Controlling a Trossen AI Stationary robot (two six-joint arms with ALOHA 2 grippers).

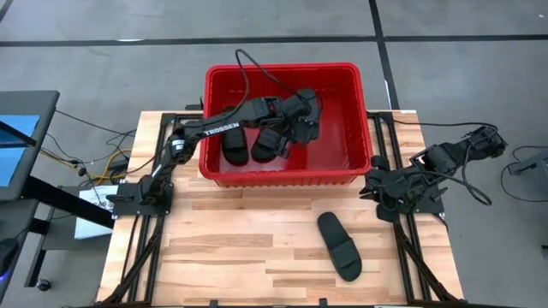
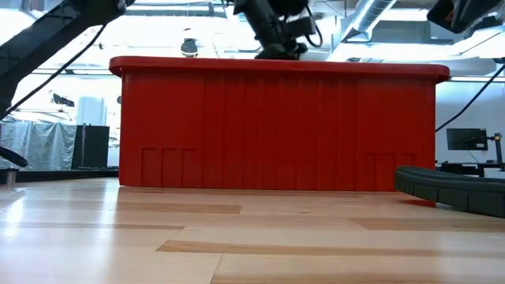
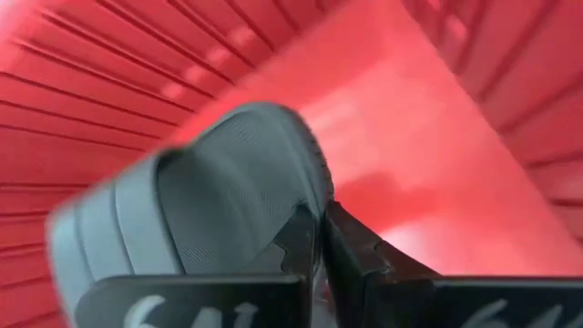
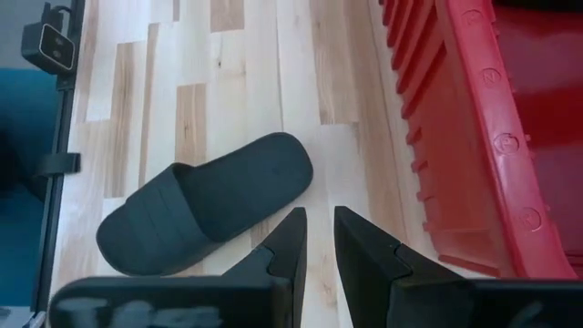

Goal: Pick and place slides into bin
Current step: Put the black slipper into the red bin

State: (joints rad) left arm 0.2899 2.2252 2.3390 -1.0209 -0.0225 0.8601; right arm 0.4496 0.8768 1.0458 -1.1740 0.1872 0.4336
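The red bin stands at the table's far middle. Two black slides lie on its floor, soles down. My left gripper reaches in over the bin and is shut on a third slide. In the low view this gripper shows just above the bin's rim. Another slide lies flat on the table, near the front right. My right gripper hovers at the table's right side above that slide, its fingers a little apart with nothing between them. My left gripper pinches the slide's sole at its side edge between its two fingers. The fingers slant down from the table's left into the bin. The slide hangs tilted over the bin's red floor, its ribbed strap to one side of the fingers.
The bin's near wall rises tall across the middle of the table. Bare wood lies in front of it and to the left. Cables trail over the bin's far rim. Black frame rails run along both table sides.
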